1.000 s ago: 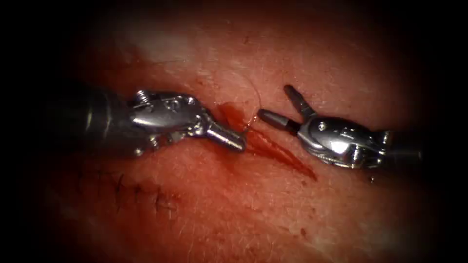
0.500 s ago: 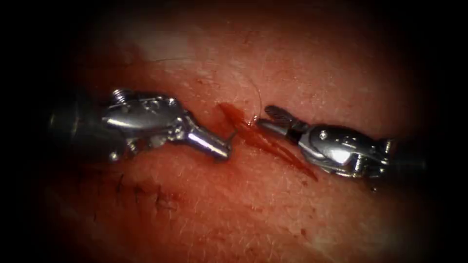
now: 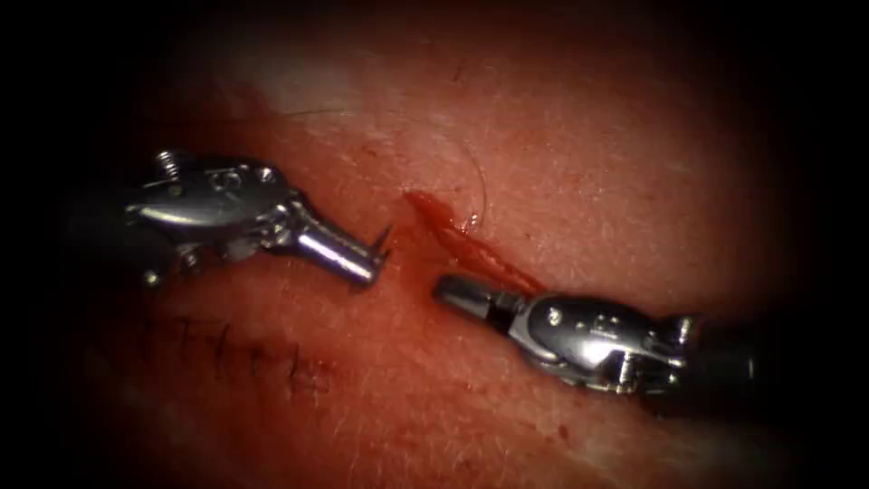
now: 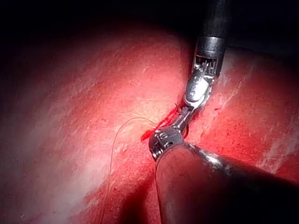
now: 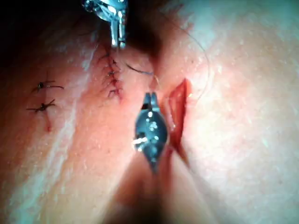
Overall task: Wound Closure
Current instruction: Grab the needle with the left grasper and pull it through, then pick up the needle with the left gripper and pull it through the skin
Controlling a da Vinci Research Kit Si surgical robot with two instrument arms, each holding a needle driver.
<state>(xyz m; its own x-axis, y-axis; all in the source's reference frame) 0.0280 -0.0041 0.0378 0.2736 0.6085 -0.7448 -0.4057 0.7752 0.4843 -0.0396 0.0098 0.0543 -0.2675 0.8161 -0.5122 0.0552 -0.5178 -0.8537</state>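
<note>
**Steel needle held left of the cut, clear of the right tool**

Steel is seen on both sides of a short, slanting cut (image 3: pixel 471 249) at the centre of the endoscope frame. The left tool (image 3: pixel 367 267) is placed at centre left, and its jaws are clamped on the needle (image 3: pixel 382 241). A short dark point of the needle is seen past the jaw tips, left of the cut and apparently free of the tissue (image 3: pixel 588 136). Where along its curve it is gripped cannot be told.

Over the last second the left tool has been drawn leftward from the cut's edge, and the needle has been carried with it. The right tool (image 3: pixel 450 290), spread wide above and right of the cut a second ago, has been lowered to the cut's lower part. Its jaws are now brought together, and nothing is seen between them. By this it is judged that the needle has been brought out on the left side.

The thread (image 3: pixel 480 177) is seen as a hair-fine pale arc, laid slack above the cut and ending at its upper lip. The tissue is moist, pink and faintly fibrous. The cut is glossy with red fluid (image 3: pixel 430 210). A row of dark older stitches (image 3: pixel 253 358) is seen at lower left.
</note>
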